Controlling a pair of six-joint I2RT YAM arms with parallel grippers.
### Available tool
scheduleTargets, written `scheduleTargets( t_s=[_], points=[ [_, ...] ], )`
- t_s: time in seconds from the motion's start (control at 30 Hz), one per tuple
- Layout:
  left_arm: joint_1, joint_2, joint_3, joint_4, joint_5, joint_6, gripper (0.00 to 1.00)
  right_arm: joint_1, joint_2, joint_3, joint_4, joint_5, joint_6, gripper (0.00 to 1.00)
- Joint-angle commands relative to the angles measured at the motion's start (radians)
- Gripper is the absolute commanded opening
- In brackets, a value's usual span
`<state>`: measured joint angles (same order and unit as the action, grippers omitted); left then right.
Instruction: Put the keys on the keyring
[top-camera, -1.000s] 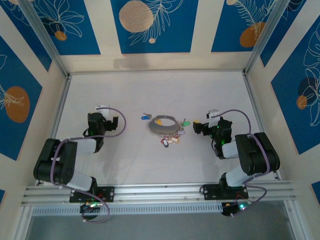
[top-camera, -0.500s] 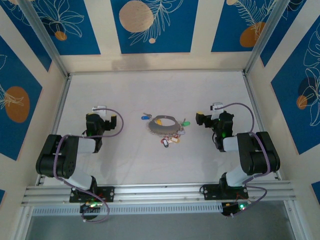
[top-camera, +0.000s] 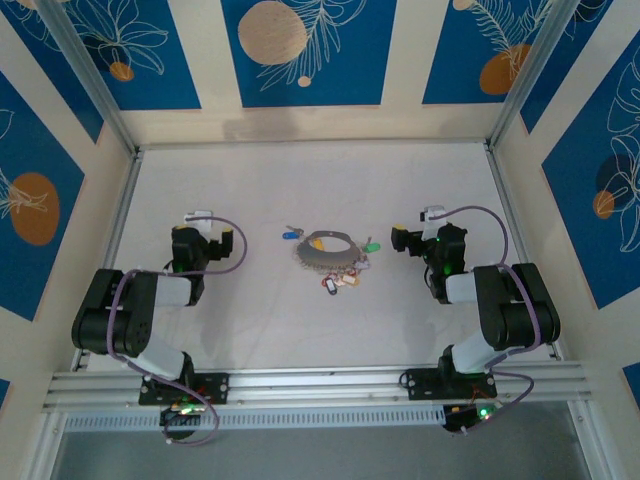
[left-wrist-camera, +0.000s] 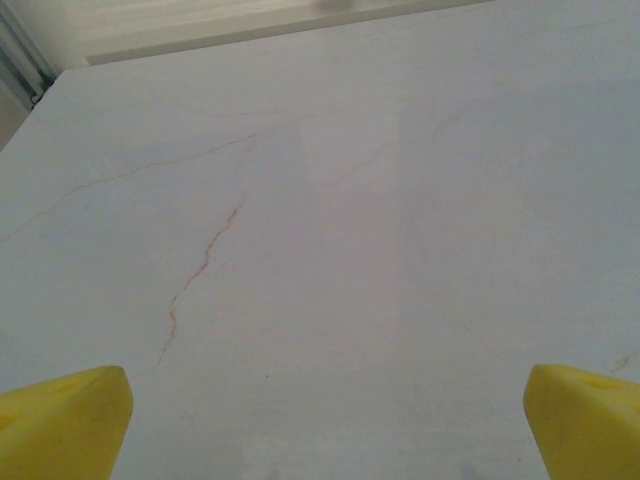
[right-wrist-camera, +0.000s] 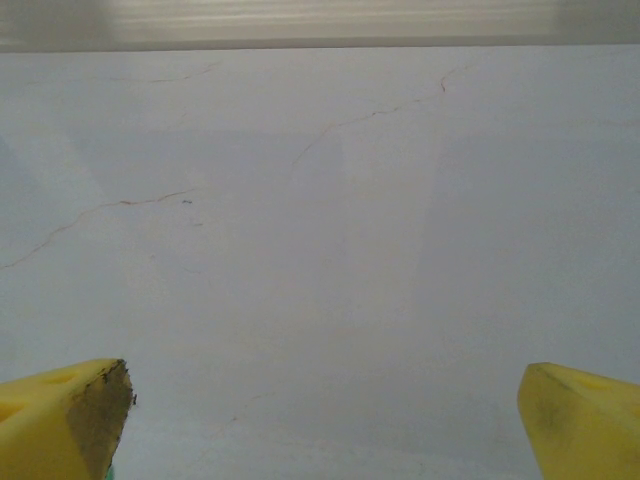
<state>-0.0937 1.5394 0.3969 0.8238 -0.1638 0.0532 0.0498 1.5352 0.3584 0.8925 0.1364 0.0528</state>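
Arms (top-camera: 150, 297), nearly same poses; keys (top-camera: 341, 278) by keyring (top-camera: 322, 263)

Matt veined table (left-wrist-camera: 330, 200), metal keyring (top-camera: 312, 257)

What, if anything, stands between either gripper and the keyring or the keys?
Nothing visible. Bare table separates the left gripper and the right gripper from the keyring at centre; the keys cluster around it. Both pairs of fingers stand open and empty.
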Motion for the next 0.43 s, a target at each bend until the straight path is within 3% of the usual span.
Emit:
scheduleTargets(
  t_s=[0.0, 0.4],
  points=[
    [0.006, -0.001, -0.006, 0.031, 0.023, -0.019, 1.0, -0.002, -0.01, 0.015, 0.006, 0.023, 0.012, 0.99],
    [0.007, -0.001, -0.004, 0.029, 0.023, -0.019, 1.0, -0.005, -0.012, 0.01, 0.013, 0.027, 0.018, 0.99]
  ],
)
